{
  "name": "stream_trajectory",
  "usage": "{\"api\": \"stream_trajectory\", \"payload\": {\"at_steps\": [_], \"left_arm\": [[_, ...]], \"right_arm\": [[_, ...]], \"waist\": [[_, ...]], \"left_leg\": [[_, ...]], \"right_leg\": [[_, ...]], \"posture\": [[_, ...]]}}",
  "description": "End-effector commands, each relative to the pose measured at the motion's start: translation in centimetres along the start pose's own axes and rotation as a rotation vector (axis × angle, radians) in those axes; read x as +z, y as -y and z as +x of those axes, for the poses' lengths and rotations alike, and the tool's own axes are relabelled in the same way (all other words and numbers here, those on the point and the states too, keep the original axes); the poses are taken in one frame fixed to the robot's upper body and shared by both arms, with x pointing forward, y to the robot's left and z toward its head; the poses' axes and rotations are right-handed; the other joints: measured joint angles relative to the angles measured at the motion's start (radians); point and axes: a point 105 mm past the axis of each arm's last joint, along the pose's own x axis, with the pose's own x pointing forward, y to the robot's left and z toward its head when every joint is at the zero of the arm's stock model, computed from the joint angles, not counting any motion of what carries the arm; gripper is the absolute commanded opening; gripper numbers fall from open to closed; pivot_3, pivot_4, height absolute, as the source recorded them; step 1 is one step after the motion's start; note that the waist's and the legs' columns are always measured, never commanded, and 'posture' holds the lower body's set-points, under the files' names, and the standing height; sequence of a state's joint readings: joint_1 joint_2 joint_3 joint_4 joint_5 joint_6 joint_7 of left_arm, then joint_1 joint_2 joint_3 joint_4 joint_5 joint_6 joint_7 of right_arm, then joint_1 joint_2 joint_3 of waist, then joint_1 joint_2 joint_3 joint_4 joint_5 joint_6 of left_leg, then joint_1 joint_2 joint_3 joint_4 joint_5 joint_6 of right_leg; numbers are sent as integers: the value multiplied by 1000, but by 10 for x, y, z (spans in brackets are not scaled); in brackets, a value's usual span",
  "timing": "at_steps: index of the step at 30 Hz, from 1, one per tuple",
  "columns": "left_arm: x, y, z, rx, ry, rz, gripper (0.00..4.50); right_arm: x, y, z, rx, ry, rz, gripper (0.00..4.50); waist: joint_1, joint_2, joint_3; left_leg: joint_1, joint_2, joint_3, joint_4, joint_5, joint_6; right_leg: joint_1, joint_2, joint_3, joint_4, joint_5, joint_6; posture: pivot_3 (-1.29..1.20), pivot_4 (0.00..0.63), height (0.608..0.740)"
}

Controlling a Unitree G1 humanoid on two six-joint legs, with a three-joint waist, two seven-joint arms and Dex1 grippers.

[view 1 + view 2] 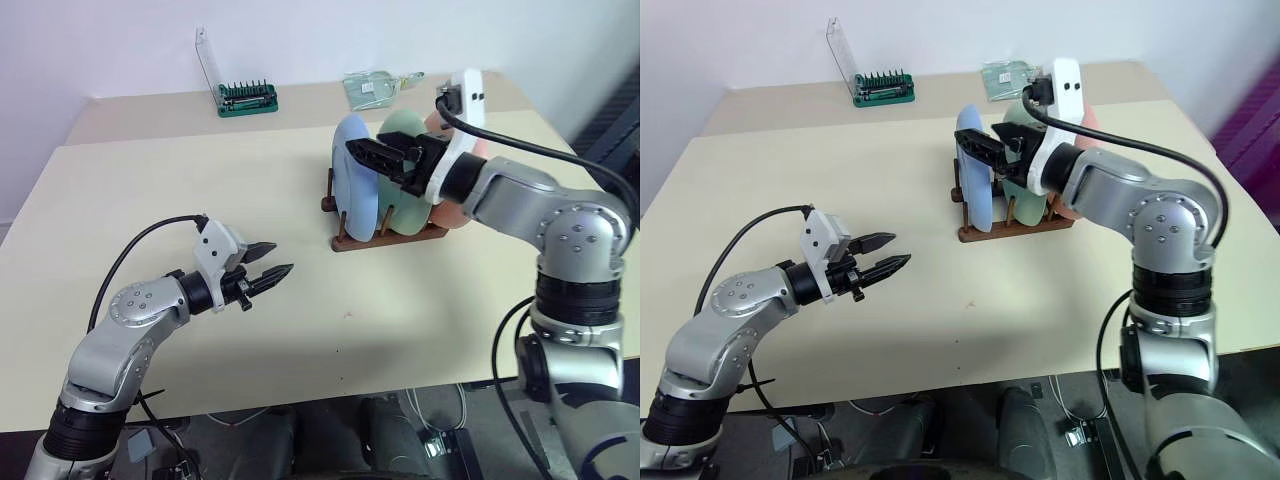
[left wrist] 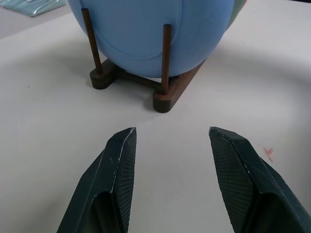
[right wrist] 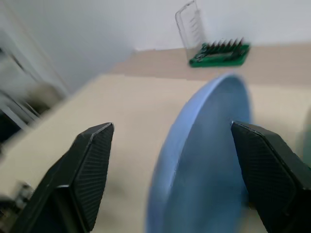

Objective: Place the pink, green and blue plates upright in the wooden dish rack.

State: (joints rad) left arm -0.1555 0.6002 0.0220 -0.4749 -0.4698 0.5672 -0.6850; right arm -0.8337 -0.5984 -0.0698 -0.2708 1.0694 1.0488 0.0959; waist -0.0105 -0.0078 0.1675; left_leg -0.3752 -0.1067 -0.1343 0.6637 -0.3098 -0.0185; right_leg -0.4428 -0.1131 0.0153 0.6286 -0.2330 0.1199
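Your right gripper (image 1: 385,158) stands with fingers spread astride the top edge of the blue plate (image 1: 352,175), upright in the wooden rack (image 1: 385,238) beside the green plate (image 1: 403,215) and pink plate (image 1: 1090,122), while your left gripper (image 1: 272,275) hovers parted over the tabletop (image 1: 200,180).

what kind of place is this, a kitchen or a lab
Likely a lab or workshop test bench, not a kitchen: a bare beige table against a plain wall, a screwdriver-bit case, and one small wooden dish rack.

three plates (image 1: 355,170), one rack (image 1: 390,238), perhaps two cases (image 1: 247,98)
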Motion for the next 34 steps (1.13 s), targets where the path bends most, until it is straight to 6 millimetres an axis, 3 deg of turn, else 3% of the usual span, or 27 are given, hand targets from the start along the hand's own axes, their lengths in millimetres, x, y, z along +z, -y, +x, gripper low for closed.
{"api": "stream_trajectory", "payload": {"at_steps": [1,4,6,8,11,14,18,20,25,28,34], "left_arm": [[14,-2,0,14,43,35,2433],[13,-7,2,41,44,40,2433],[10,-15,3,71,35,53,2433],[8,-18,4,86,30,61,2433],[-10,-34,-1,125,-7,39,2433],[-18,-35,1,135,-21,41,2433],[-25,-43,-5,174,-30,29,2433],[-31,-45,-18,172,-52,20,2433],[-47,-33,-30,105,-128,-11,2433],[-52,-35,-38,126,-152,11,2433],[-49,-40,-34,209,-110,22,2433]], "right_arm": [[20,-15,-23,40,65,-264,3956],[29,-13,-59,57,138,-390,3956],[17,-3,-95,26,111,-418,3956],[8,4,-113,-5,80,-430,3956],[-38,22,-156,-107,-77,-350,3956],[-61,33,-177,-145,-145,-322,3956],[-82,63,-180,-240,-163,-323,3956],[-95,72,-175,-247,-182,-320,3956],[-114,88,-170,-240,-214,-302,3956],[-116,94,-166,-228,-214,-294,3956],[-115,106,-164,-223,-230,-290,3956]], "waist": [[3,0,0],[10,-1,0],[28,-2,0],[29,-2,0],[33,-2,0],[31,-1,0],[21,-2,0],[19,-1,0],[25,0,0],[25,0,0],[24,0,0]], "left_leg": [[0,0,0,0,0,0],[0,0,0,0,0,0],[0,0,0,1,0,1],[1,0,-1,1,-1,2],[2,0,0,2,-1,2],[4,1,2,1,-2,3],[8,0,4,2,-4,8],[10,1,3,1,-4,8],[9,1,4,0,-2,4],[9,0,3,0,-3,5],[9,0,3,0,-3,5]], "right_leg": [[0,0,0,0,0,0],[1,0,-1,-1,0,0],[1,0,-1,-1,0,1],[4,0,-2,-3,0,1],[6,0,-1,-4,1,2],[7,1,0,-4,1,2],[10,1,2,-4,2,5],[12,1,2,-5,2,5],[13,1,2,-9,2,5],[14,0,2,-10,2,5],[14,0,2,-10,2,5]], "posture": [[0,150,740],[0,150,740],[0,150,740],[0,150,740],[0,150,740],[0,150,740],[0,150,740],[0,150,740],[0,150,740],[0,150,740],[0,150,740]]}}
